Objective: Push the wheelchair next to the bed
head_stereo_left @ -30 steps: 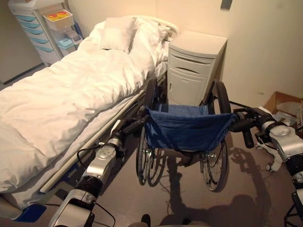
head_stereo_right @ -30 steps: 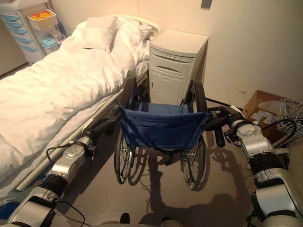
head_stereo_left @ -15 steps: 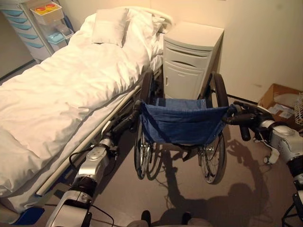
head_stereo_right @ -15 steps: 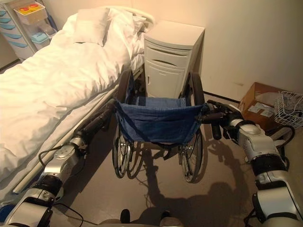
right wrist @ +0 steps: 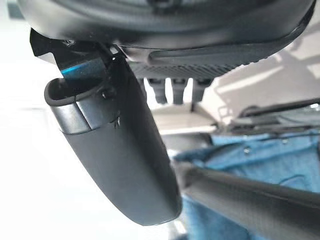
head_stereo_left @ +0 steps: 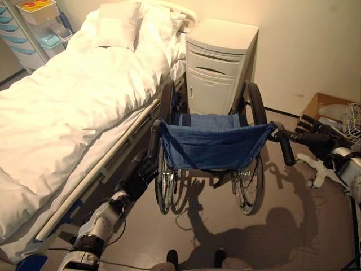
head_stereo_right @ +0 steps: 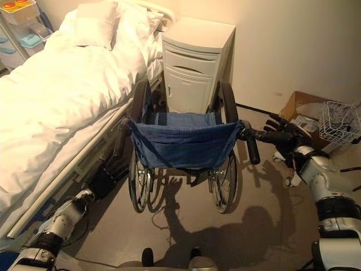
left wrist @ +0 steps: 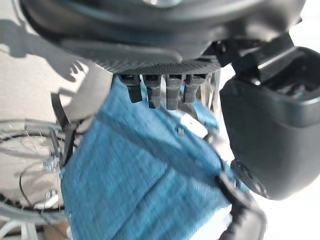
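- Both hands have come off the push handles since a second ago: back then each was at a grip with fingers spread, and now the wheelchair (head_stereo_left: 211,152) stands on its own, no closer to the cabinet (head_stereo_left: 219,68).
- The wheelchair sits with its left wheel (head_stereo_left: 162,186) just beside the bed (head_stereo_left: 73,107) rail, its front nearly up against the cabinet, blue seat back (head_stereo_left: 213,145) facing the robot.
- The left hand (head_stereo_left: 140,179) hangs low beside that left wheel, below the left push handle (head_stereo_left: 154,138); its wrist view shows fingers (left wrist: 160,92) straight and holding nothing, blue fabric past them.
- The right hand (head_stereo_right: 287,135) hovers just off the right push handle (head_stereo_right: 251,148), fingers spread and loose, nothing gripped.
- By my read, the chair looks about parked; the danger now is nudging it.
- Risk one: the left hand sits so near the spokes that a careless lift could snag the wheel or the bed rail and drag the chair askew.
- Risk two: the right hand, drawing away, could clip the handle and swing the chair off the bed.
- Risk three: any further push would jam the front into the cabinet.
- Off right, a cardboard box (head_stereo_right: 307,110) and wire basket (head_stereo_right: 338,121) crowd the right arm's retreat.
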{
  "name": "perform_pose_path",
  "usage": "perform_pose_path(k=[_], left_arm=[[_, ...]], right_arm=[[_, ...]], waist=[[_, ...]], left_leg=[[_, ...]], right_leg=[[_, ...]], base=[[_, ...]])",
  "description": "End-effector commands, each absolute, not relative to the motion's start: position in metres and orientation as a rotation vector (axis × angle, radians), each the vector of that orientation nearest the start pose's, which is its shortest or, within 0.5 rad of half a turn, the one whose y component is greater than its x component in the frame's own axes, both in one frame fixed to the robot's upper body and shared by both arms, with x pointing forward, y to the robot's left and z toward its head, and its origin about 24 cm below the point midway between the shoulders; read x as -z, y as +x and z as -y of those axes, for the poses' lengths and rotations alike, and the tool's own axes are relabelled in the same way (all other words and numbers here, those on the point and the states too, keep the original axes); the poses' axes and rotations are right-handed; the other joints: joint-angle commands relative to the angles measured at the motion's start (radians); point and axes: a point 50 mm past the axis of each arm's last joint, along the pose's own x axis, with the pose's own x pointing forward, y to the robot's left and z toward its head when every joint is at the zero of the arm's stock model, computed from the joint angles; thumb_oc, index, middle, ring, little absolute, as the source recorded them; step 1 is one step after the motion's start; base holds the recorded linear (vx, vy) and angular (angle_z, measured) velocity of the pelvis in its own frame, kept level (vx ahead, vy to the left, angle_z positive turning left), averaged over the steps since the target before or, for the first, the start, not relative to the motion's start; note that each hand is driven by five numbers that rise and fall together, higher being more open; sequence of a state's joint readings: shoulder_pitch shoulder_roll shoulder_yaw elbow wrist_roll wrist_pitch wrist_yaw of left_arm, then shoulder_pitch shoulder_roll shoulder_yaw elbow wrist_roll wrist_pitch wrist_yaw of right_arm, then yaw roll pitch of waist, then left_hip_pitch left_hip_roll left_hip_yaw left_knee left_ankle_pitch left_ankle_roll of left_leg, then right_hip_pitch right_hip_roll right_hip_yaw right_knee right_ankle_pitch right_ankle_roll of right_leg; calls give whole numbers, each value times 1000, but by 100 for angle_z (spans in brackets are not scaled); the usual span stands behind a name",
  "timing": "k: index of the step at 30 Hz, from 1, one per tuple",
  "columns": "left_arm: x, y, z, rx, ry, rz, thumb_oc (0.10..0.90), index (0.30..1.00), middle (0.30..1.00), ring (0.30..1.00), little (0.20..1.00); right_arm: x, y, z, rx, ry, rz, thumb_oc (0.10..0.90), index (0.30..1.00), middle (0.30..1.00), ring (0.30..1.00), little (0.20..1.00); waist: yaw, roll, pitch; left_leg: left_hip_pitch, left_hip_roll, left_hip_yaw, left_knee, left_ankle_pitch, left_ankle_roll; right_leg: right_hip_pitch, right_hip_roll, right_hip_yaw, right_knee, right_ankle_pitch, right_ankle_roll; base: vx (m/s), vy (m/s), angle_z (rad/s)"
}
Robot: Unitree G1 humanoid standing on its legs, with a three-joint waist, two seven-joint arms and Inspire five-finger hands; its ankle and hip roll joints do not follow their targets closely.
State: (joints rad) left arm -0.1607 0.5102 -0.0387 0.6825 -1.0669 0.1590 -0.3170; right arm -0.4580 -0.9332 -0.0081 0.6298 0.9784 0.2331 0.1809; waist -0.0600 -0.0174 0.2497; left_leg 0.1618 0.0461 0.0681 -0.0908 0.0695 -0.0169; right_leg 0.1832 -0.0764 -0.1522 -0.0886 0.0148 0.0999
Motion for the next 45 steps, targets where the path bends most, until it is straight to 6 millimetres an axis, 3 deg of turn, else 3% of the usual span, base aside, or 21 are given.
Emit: perform_pose_path(k=[1,4,8,11,15,18,25,31,32,36,40,45], left_arm=[[-19,274,-306,-4,-587,-221,800,900,900,900,900],[-14,269,-310,-14,-602,-236,800,900,900,900,900],[-5,263,-311,-26,-640,-254,800,900,900,900,900],[4,258,-310,-74,-614,-274,800,900,900,900,900],[17,251,-311,-171,-437,-326,800,900,900,900,900],[25,247,-308,-194,-311,-352,800,900,900,900,900],[57,227,-280,-202,-53,-427,800,900,900,900,900],[74,211,-261,-179,153,-442,800,900,900,900,900],[78,206,-257,-178,191,-444,800,900,900,900,900],[82,201,-246,-143,265,-422,800,900,900,900,900],[93,192,-214,1,345,-411,800,900,900,900,900],[99,187,-186,174,381,-402,800,900,900,900,900]], right_arm=[[-227,307,373,40,314,251,800,900,900,900,900],[-229,309,367,-5,409,278,800,900,900,900,900],[-215,309,366,-9,518,238,800,900,900,900,900],[-182,303,374,65,496,126,800,900,900,900,900],[-116,286,382,139,443,-82,800,900,900,900,900],[-78,276,375,151,439,-172,800,900,900,900,900],[6,246,339,215,482,-277,800,900,900,900,900],[51,219,310,276,584,-293,800,900,900,900,900],[64,211,297,262,606,-319,800,900,900,900,900],[82,200,278,239,635,-363,800,900,900,900,900],[106,183,241,166,575,-484,800,900,900,900,900],[113,182,207,57,519,-534,800,900,900,900,900]], waist=[[38,-31,-82],[37,-30,-85],[33,-27,-91],[31,-27,-90],[34,-29,-83],[39,-29,-77],[45,-21,-63],[46,-13,-53],[46,-12,-50],[48,-12,-47],[50,-6,-41],[35,11,-27]], left_leg=[[43,-12,37,65,-167,0],[41,-14,37,66,-169,0],[39,-17,40,65,-174,-1],[37,-15,45,69,-176,-1],[36,-14,47,74,-174,5],[33,-14,46,77,-172,8],[27,-15,43,87,-173,16],[27,-19,43,87,-177,21],[26,-21,43,89,-177,22],[23,-24,41,94,-178,23],[13,-32,36,103,-180,28],[-1,-35,44,108,-176,31]], right_leg=[[-52,-27,20,62,-7,28],[-49,-27,20,59,-10,29],[-51,-27,21,57,-11,31],[-57,-29,23,59,-10,34],[-62,-28,25,62,-6,34],[-65,-28,25,66,-6,34],[-67,-24,30,76,-11,28],[-69,-21,34,80,-14,27],[-71,-20,36,84,-15,27],[-72,-19,37,87,-16,25],[-86,-18,43,99,-15,23],[-104,-17,45,112,-17,20]], base=[[0,0,0],[0,0,0],[0,0,0],[0,0,0],[-4,-7,-1],[-14,-34,0],[0,-12,-3],[0,0,0],[0,0,0],[0,0,0],[-19,7,0],[-41,44,-5]])
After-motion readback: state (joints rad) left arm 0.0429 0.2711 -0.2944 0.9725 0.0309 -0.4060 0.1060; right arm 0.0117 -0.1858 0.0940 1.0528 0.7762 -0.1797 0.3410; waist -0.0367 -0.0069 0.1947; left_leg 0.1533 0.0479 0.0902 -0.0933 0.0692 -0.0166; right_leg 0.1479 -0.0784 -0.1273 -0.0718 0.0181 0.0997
